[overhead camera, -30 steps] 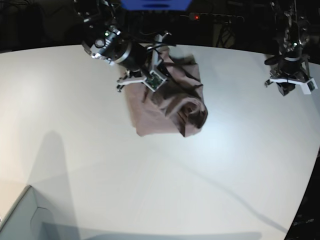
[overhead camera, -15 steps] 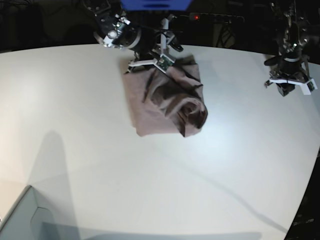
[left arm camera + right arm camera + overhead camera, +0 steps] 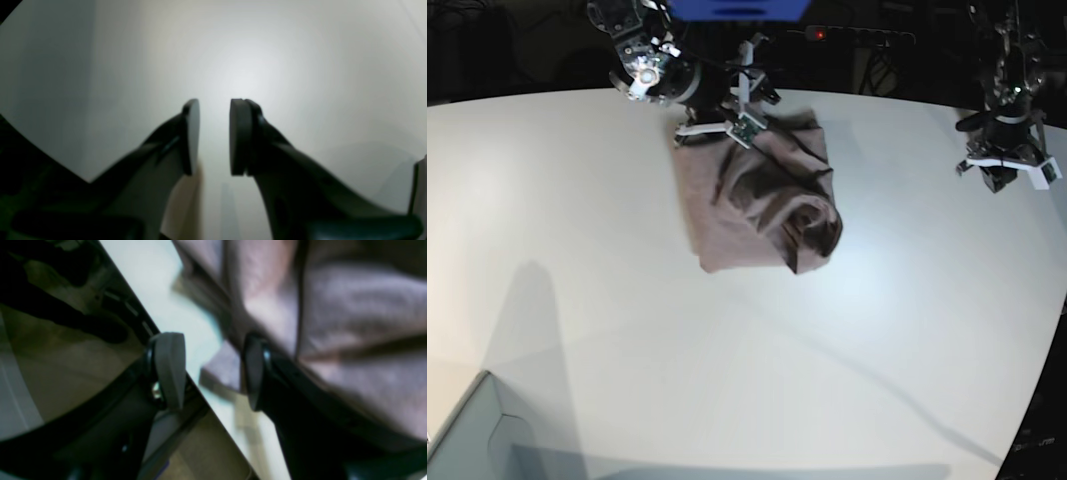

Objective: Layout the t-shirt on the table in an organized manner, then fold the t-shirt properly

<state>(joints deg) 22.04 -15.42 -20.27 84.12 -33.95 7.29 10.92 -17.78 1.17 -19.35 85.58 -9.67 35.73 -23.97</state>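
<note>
- The right end effector [image 3: 727,125], on the left of the base view, hangs at the far edge of the surface [image 3: 627,330] over the top rim of the t-shirt [image 3: 762,205]. A second ago it sat higher, over the cloth; it has since pulled back toward the edge.
- Its jaws now stand well apart with nothing between them. In the right wrist view [image 3: 213,371] a small flap of the t-shirt [image 3: 333,323] lies just beyond one finger.
- That reads as a release: the cloth has been let go, yet the t-shirt remains a bunched heap, so the layout step looks unfinished.
- The t-shirt lies directly below and in front of this end effector, well apart from the other.
- The left end effector [image 3: 1007,170], at the right, has not moved; its jaws [image 3: 213,136] stand a narrow gap apart over bare surface [image 3: 267,50], holding nothing.
- No brand, label or readable writing shows.
</note>
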